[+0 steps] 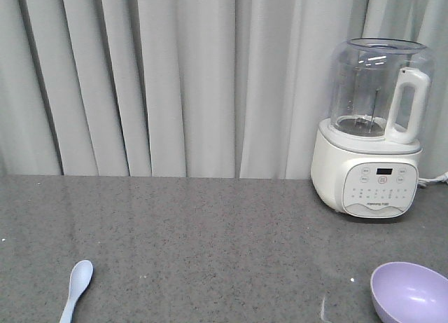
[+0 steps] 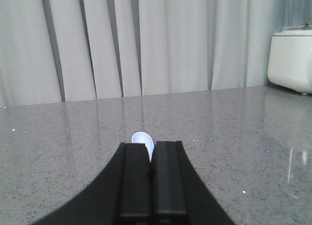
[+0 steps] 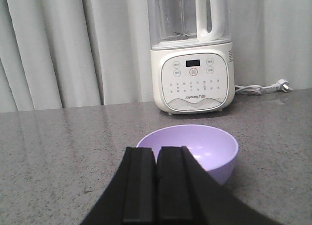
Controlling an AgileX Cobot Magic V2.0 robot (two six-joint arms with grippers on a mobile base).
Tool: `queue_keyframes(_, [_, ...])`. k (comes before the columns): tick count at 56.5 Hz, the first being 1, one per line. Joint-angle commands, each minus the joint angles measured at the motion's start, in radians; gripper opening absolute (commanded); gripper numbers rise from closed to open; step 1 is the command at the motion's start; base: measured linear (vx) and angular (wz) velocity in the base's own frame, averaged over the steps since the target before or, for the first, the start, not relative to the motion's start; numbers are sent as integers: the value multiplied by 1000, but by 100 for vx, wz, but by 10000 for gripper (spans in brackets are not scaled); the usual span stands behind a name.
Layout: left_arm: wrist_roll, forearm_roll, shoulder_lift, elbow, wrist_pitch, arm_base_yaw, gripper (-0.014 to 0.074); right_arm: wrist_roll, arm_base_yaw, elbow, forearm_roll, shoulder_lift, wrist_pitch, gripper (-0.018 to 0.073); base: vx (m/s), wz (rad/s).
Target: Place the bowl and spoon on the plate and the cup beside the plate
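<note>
the left tool [image 2: 151, 146] was closed, its two flat black fingers [image 2: 136, 181] lying side by side with only a thin dark seam between them. they reached straight ahead from the bottom edge of the left wrist view, level and centred. the black body of the tool flared outward beneath them on both sides. the right tool [image 3: 156, 149] stood the same way. both its fingers [image 3: 140, 186] were brought together with a narrow seam down the middle. their tips were squared off and pointed forward, and the housing widened toward the lower corners of its view. neither tool leaned to one side.
</note>
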Motion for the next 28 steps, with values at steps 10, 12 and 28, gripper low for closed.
queue_keyframes(10, [0, -9, -16, -26, -78, 1, 0, -2, -6, 2, -9, -5, -90, -6, 14, -3])
queue_keyframes(12, [0, -9, -16, -26, -78, 1, 0, -2, -6, 2, -9, -5, -90, -6, 8, -5])
queue_keyframes(28, [0, -9, -16, -26, -78, 1, 0, -2, -6, 2, -9, -5, -90, -6, 3, -2])
